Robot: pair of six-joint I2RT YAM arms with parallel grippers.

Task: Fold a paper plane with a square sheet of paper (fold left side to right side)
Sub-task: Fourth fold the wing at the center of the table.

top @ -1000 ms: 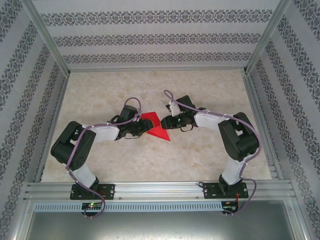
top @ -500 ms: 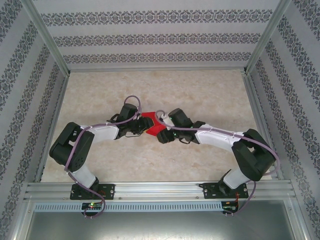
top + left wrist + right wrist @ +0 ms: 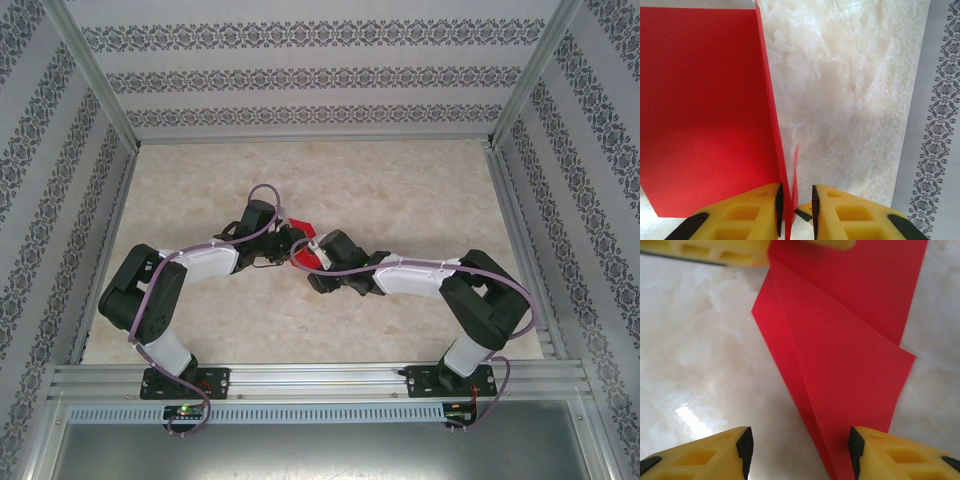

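Down at the near edge the two arm bases sit bolted side by side, and both arms reach in toward the middle of the counter [image 3: 420, 190]. They meet there, almost nose to nose.

The left gripper [image 3: 796, 212] is narrow: its yellow fingers [image 3: 752, 215] leave just a slit. A raised edge of the red paper [image 3: 705, 110] stands in that slit, close against the left pad. There is a sliver of daylight on the other side, so I can't call it a pinch.

The right gripper [image 3: 800, 452] is wide and holds nothing. The paper lies flat on the counter in the gap, running under its right finger, with a long crease slanting away.

From above the red paper sits mid-counter, mostly covered by the two wrists — one red corner pokes out beyond them, and a sliver shows between the two heads.

Past that comes bare marbled counter, then the patterned wall [image 3: 300, 80].
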